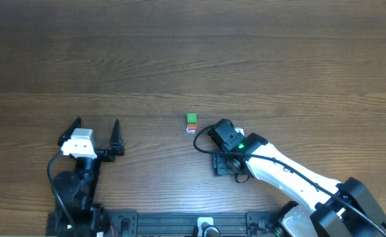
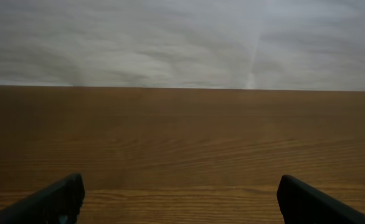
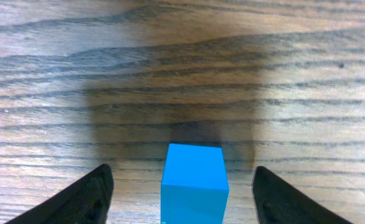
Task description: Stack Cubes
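Right end effector (image 3: 180,186): held low over the desk (image 3: 282,74), directed straight down. Its fingers (image 3: 83,199) are spread wide. A blue cube (image 3: 194,167) is seen between them, resting on the desk roughly midway between the two fingers. Bare wood is visible on either side of it, so no contact with either finger is recorded. One upper face and one side face of the blue cube are visible, and a soft shadow is cast on the wood just beyond it.

Green cube (image 1: 192,118) and red cube (image 1: 192,126): observed in the top view as one touching pair, the green apparently seated on the red. The pair is located just beside the right end effector, on the side towards the left arm and slightly further from the arm bases. No contact between the pair and the end effector is seen.

Left end effector (image 2: 182,205): held close to its own base and low over the desk. Its fingers (image 2: 52,202) are spread fully apart, with bare wood grain seen between them. It is well apart from the green and red pair and from the right end effector. A pale wall (image 2: 182,37) is noted beyond the far desk edge in the left wrist view.
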You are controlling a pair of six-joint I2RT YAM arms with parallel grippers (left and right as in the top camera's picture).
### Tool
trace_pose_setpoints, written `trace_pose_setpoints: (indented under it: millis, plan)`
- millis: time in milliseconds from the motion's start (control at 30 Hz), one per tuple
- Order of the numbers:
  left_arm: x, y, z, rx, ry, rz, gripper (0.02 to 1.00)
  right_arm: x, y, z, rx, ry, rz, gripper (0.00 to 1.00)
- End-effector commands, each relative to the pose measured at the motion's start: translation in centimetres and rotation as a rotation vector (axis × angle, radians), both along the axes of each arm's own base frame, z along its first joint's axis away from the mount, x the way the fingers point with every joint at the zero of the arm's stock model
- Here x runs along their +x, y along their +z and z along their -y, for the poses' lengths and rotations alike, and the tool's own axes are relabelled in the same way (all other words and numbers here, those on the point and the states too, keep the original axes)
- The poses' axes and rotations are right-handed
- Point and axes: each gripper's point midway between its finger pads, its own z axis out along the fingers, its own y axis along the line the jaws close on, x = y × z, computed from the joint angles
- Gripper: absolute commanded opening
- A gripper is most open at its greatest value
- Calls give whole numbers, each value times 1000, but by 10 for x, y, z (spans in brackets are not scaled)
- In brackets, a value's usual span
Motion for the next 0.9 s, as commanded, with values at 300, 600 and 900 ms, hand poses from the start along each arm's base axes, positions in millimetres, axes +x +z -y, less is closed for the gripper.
trace_pose_setpoints:
  millis: [300, 600, 900]
  plan:
    - [0, -2, 0, 14, -6, -1, 1000, -3, -7, 4, -15, -34, -25, 590]
    - [0, -2, 0, 14, -6, -1, 1000, -3, -7, 4, -16, -34, -26, 463]
    - [0, -2, 0, 14, -6, 0, 1000, -3, -7, 4, -16, -34, -26, 356]
